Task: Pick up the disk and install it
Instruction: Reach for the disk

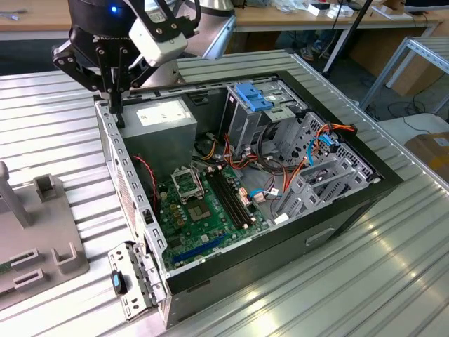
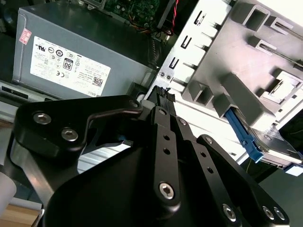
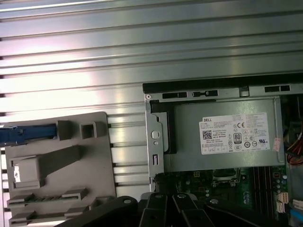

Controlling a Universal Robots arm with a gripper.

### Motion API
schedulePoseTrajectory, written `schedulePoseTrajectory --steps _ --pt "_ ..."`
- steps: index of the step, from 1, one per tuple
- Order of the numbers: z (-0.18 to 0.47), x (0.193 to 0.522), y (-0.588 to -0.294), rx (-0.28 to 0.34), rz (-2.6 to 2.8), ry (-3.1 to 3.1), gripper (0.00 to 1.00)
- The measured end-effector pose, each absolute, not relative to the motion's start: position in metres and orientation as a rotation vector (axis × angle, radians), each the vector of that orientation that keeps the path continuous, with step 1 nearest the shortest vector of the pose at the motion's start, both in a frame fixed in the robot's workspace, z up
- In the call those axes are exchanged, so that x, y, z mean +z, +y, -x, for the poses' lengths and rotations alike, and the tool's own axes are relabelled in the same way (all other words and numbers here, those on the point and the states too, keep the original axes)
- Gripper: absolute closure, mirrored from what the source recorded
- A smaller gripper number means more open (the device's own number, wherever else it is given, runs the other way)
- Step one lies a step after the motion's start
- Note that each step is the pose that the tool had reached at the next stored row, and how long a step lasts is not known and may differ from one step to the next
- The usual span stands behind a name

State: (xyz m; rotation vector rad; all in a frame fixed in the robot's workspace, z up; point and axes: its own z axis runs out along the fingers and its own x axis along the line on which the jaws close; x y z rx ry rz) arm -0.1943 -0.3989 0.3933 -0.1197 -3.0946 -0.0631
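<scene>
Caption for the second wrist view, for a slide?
Gripper at the case wall beside the power supply; the disk rests on the grey fixture outside the case.

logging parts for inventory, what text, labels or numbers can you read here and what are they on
Only a little can be quoted with confidence.
white label on the grey box: "DELL", an "80" badge and a CE mark; the rows of fine print are too small to read.
red-and-white sticker on a corner of the same box: too blurred to read.
disk with blue rails: no readable text.
</scene>
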Motion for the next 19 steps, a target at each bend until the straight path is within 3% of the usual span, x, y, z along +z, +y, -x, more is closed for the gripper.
schedulePoseTrajectory --steps 19 --pt "0.224 0.393 -0.399 -0.063 0.12 -3.095 0.89"
